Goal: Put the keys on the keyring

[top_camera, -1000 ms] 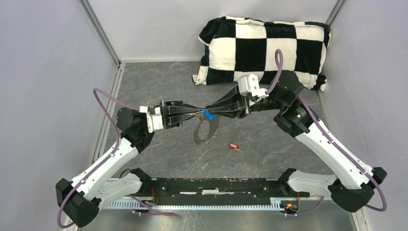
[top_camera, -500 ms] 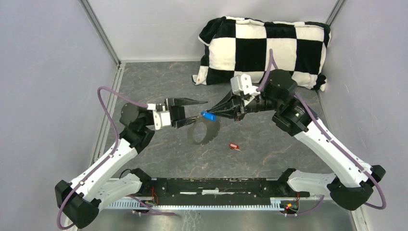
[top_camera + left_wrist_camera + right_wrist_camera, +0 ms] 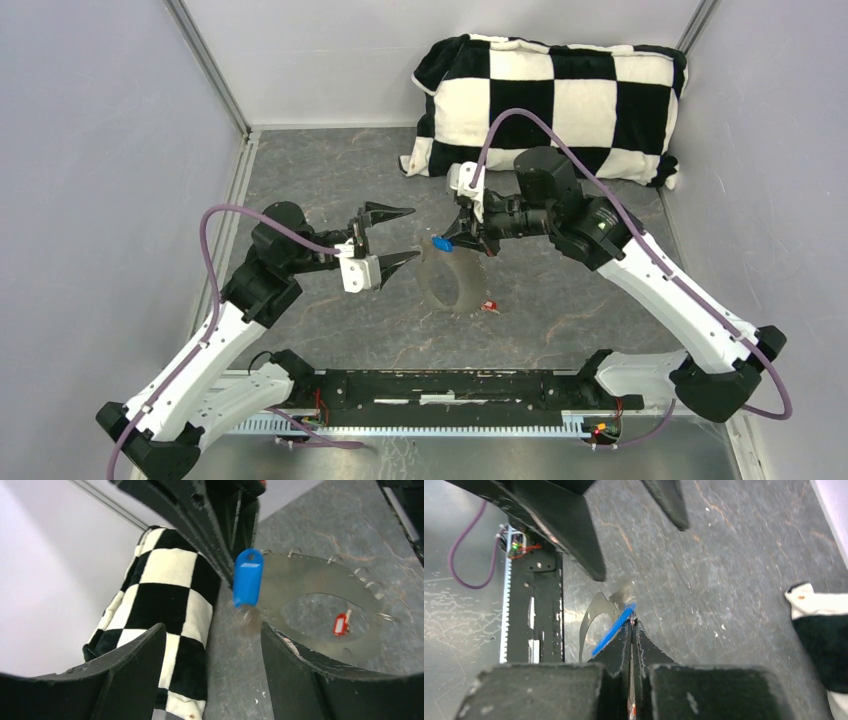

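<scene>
My left gripper [image 3: 398, 238] stands wide apart with nothing between its fingers, left of centre in the overhead view. My right gripper [image 3: 452, 243] is pinched tight at centre frame on the upper edge of the keyring [image 3: 300, 577] (its wrist view shows no gap between the fingers). The grey loop hangs from there toward the table [image 3: 330, 160]. The blue key [image 3: 247, 577] sits right at those fingertips, against the ring's rim; whether it is threaded on, I cannot tell. The red key [image 3: 487, 306] lies on the table just beside the loop's lower edge, apart from both grippers. A checkered pillow [image 3: 550, 100] rests at upper right.
</scene>
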`<state>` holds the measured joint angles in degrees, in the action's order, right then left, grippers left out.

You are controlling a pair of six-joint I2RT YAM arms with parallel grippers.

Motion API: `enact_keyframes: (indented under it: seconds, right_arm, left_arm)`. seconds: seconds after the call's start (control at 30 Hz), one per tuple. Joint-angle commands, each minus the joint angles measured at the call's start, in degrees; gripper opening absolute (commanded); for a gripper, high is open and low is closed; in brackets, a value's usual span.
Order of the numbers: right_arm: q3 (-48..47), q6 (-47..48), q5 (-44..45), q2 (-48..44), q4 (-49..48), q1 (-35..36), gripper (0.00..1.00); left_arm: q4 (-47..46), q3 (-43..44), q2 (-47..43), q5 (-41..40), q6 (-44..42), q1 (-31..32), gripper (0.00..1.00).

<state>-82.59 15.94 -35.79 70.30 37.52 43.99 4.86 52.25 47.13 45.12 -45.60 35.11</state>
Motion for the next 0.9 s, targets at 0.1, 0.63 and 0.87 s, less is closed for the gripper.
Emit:
enact_keyframes:
  seconds: [0.1, 0.63, 0.87]
  right_arm:
    - [-5.4, 0.3, 10.2, 3.0, 4.1, 0.8, 0.0]
    - [7.5, -1.2, -2.9, -4.9, -13.1, 3.3, 0.0]
    - [24.7, -9.6, -7.7, -13.7, -40.1, 3.2, 0.0]
  left_arm:
    - [9.8, 5.9, 2.7, 6.8, -1.7, 0.3, 0.75]
    - [9.7, 6.9, 4.4, 7.7, 3.2, 0.7, 0.29]
    - [20.9, 10.5, 3.8, 14.7, 0.8, 0.7, 0.25]
